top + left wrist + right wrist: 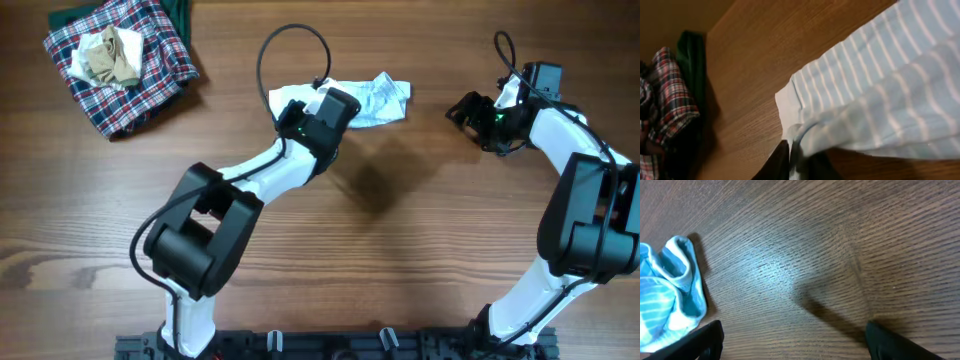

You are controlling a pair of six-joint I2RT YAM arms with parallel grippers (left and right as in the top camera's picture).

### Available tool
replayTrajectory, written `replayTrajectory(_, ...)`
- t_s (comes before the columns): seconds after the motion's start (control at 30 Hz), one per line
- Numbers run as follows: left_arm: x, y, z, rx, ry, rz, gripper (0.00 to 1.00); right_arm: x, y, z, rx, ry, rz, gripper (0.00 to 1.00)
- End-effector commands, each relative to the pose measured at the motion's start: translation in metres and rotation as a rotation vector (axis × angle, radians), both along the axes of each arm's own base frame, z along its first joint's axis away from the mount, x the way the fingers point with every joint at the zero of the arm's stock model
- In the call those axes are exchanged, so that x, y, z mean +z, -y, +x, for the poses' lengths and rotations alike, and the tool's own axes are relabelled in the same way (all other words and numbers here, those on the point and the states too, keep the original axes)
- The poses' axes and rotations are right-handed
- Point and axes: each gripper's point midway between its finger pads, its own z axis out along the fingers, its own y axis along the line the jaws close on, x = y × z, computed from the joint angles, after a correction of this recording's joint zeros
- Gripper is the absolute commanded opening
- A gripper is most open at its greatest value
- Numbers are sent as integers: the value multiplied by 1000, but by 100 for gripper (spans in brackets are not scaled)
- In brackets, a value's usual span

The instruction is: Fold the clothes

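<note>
Starting at the far left of the overhead view, the plaid cloth (150, 70) sits bunched near the table (400, 250) corner with a small beige cloth (112, 55) on top, well apart from the work. Toward the middle, the left gripper (318, 112) is down over the left end of the striped pants (385, 100), which lie crumpled near the far edge of the table rather than spread flat. Farther right, the right gripper (465, 108) hovers beside the pants' right end without touching it, its jaws spread wide and empty. The likely trouble is this: the garment is rumpled and nothing pins its free end, so any pull from the left side may drag the whole bundle across the wood instead of turning one layer over, and a fold made now would trap the wrinkles. The overhead view hides the left fingertips under the wrist body. The left wrist view brings them close, with striped fabric draped right against a dark finger, yet I can't make out whether the jaws are pinching it or merely touching. That view also shows a green cloth (690, 55) beside the plaid. Only the right wrist view shows the rolled leg opening, lying just beside one of its fingers (700, 340).
</note>
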Motion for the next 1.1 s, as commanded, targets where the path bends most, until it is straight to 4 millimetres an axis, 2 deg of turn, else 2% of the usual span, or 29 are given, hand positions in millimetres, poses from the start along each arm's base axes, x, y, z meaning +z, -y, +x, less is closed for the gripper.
replayTrajectory(0.0,-4,-20,14,56,5,-68,15,-4,5,-6,4,-26,-36,92)
replayTrajectory(0.13,-10,-37,23,66,-26,-129,17,-4,4,-7,4,-29,-33,92)
replayTrajectory(0.17,-12,-40,25,63,-38,-150,20,-4,3,-7,4,-30,-30,91)
replayTrajectory(0.23,-15,-43,27,58,-52,-176,34,-4,3,-8,4,-35,-29,91)
replayTrajectory(0.37,-16,-49,31,58,-59,-206,46,-5,2,-11,5,-51,-26,91)
replayTrajectory(0.5,-13,-56,37,73,-39,-216,53,-6,-5,-13,23,-60,-25,88)
replayTrajectory(0.63,-8,-69,46,100,-2,-231,64,-7,-22,-14,64,-65,-26,84)
replayTrajectory(0.87,-1,-106,60,172,44,-246,68,-10,-65,-16,173,-70,-85,84)
replayTrajectory(1.07,5,-120,60,225,73,-201,74,-7,-97,-14,247,-41,-108,82)
